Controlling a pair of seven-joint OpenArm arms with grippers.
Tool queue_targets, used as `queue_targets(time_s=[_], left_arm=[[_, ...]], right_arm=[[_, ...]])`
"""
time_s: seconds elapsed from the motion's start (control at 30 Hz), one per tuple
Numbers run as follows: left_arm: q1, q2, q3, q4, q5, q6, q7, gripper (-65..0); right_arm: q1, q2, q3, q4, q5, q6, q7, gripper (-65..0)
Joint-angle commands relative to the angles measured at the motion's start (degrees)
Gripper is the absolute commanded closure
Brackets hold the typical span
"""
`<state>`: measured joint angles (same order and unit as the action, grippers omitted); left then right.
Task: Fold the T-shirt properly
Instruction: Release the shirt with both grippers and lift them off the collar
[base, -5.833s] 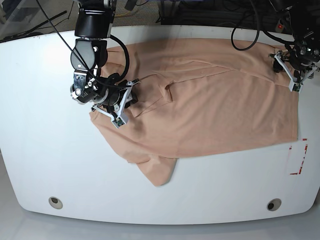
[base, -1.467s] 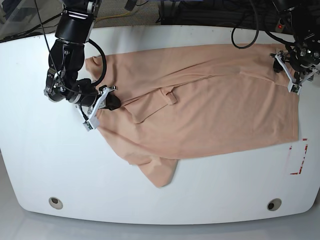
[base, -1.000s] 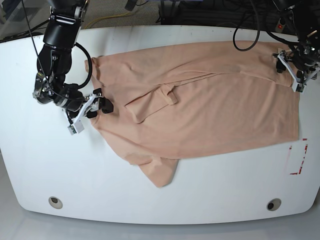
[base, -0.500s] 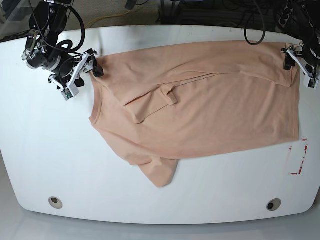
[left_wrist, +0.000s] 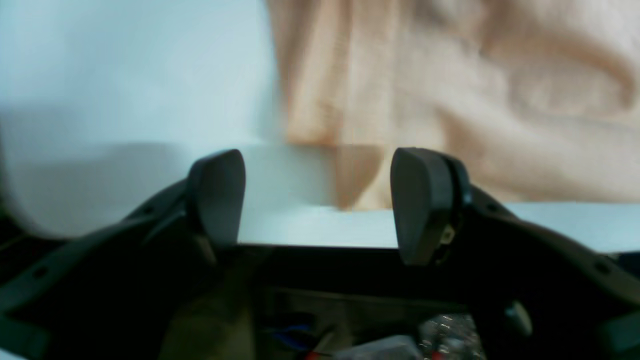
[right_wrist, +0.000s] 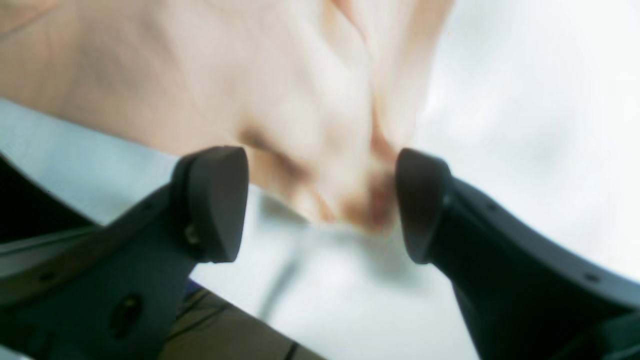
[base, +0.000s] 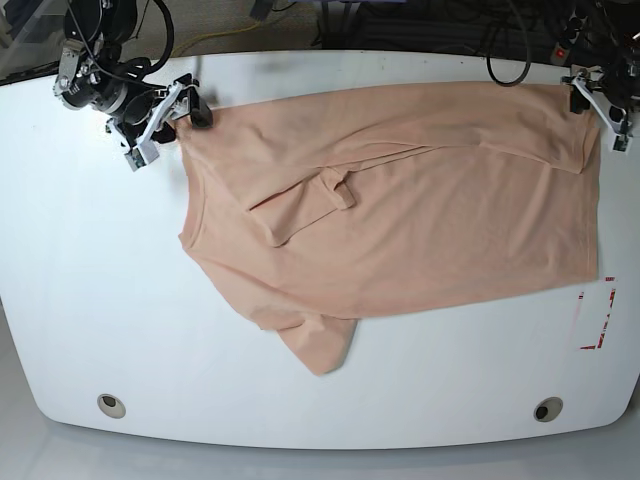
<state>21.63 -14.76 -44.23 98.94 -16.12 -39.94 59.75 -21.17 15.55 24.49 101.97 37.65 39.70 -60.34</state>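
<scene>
The peach short-sleeved cotton T-shirt (base: 400, 200) lies spread on the white table (base: 90, 300). The right gripper (base: 168, 120) and left gripper (base: 598, 100) both gape open, each with a shirt corner right in front of its fingertips.

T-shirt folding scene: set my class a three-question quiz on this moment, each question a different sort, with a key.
1. True or false: the T-shirt lies fully flat, both sleeves spread.
2. The right end effector is at which corner of the shirt in the base view? A near-left B far-left C far-right
3. Fill in: the left end effector's jaws stand ____.

Key: 1 false, fabric is folded over mid-shirt. 2 B. 3 open.
</scene>
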Motion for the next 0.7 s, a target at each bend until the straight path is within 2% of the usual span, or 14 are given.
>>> queue_targets(time_s=[0.0,0.07,0.1,0.13,0.2,0.23,0.33,0.53,0.67], left_arm=[[-0.9,-0.9,0.6,0.1,-0.1,-0.1,-3.8,-41.9],[-1.1,-0.8,2.6,-1.2,1.1,-0.1,-5.8,-40.4],[-1.3,-0.8,3.5,-2.0,2.1,-0.1,-6.6,-37.2],[-1.4,-0.7,3.8,-2.5,2.5,-0.1,-6.9,-33.9],[-1.5,-0.5,4.4,-4.0,3.2,-0.1,-7.0,-22.8],[-1.5,-0.3,4.4,-4.4,3.2,-0.1,-7.0,-18.2],[-1.4,-0.3,4.4,-4.1,3.2,-0.1,-7.0,-11.3],[0.7,-0.4,4.1,-2.4,3.0,-0.1,-7.0,-11.3],[3.0,-0.4,4.1,1.1,3.1,-0.1,-6.8,-11.3]], right_arm=[[1.3,1.0,0.3,-2.8,0.2,0.3,0.7,-39.6],[1.7,1.0,0.3,-4.1,0.2,0.3,0.7,-29.8],[1.9,1.0,0.3,-4.9,0.2,0.3,0.7,-22.4],[1.9,1.0,0.3,-5.1,0.2,0.3,0.7,-17.6],[1.9,1.0,0.3,-5.4,0.2,0.3,0.7,-6.3],[1.9,1.1,0.3,-5.2,0.2,0.3,0.7,-2.9],[1.5,1.2,0.5,-4.1,0.3,0.3,0.7,-1.4],[-1.0,3.4,0.6,-2.0,0.4,0.3,0.8,-1.0],[-3.4,3.9,4.8,-0.9,0.6,0.3,0.8,-1.0]])
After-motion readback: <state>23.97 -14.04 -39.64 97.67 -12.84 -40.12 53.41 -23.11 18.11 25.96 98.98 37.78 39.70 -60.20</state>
